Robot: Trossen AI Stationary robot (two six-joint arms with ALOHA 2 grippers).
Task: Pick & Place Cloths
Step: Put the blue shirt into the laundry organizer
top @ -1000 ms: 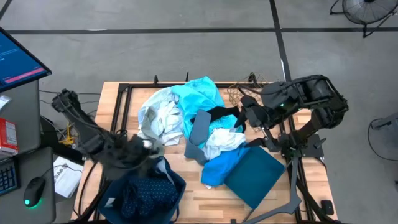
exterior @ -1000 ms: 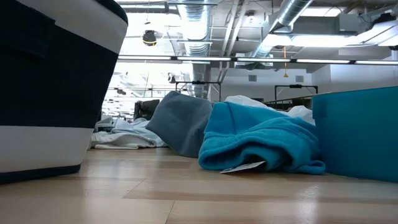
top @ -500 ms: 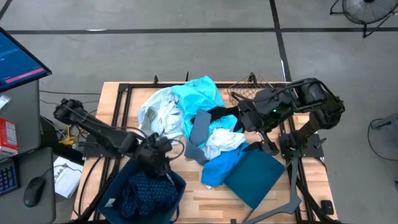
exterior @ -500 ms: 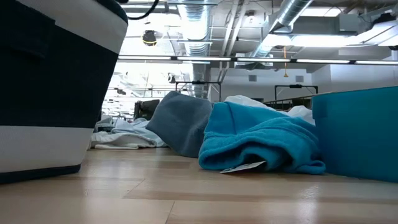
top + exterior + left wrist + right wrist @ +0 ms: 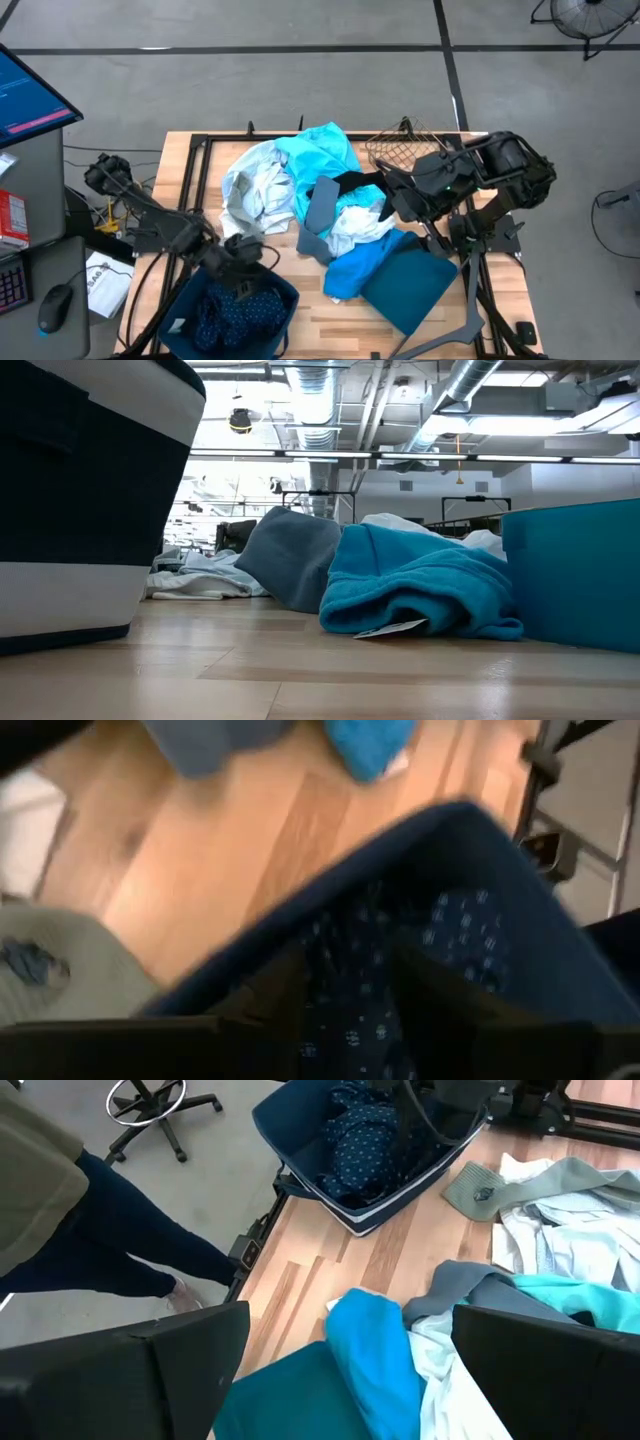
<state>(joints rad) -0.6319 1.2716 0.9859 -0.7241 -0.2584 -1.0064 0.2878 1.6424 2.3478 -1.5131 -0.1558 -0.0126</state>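
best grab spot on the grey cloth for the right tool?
Take the grey cloth at its upper bunched fold, coming straight down from above. That end stands free of the white cloth beside it, while its lower edge lies flat on the table. The right tool hangs open, high above the table and off to the right of it.
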